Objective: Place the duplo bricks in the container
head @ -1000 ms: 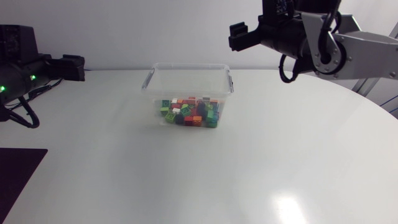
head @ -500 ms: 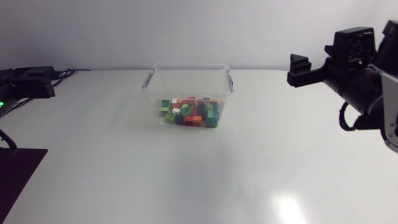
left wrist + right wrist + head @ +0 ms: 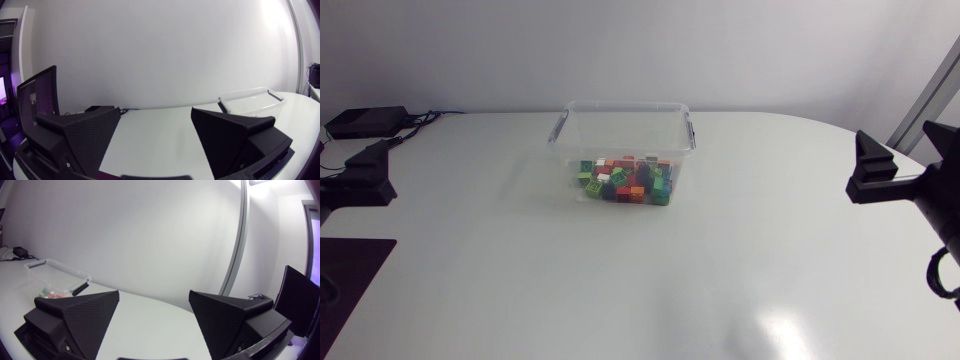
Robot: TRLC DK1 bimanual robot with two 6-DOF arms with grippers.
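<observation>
Lying in the container (image 3: 623, 108), far centre of tabletop (image 3: 620, 290): duplo bricks (image 3: 623, 181) | left claw (image 3: 155, 114) seen spread, empty, well left of container | right claw (image 3: 154, 296) seen spread, empty, well right.

The duplo bricks (image 3: 625, 181) (red, green, orange, some dark) are being held in a heap inside the clear container (image 3: 620, 125), which is being borne by the white table (image 3: 620, 290) near its far middle. The left gripper (image 3: 368, 178) and right gripper (image 3: 872, 172) are being held at opposite side edges, well apart from it
</observation>
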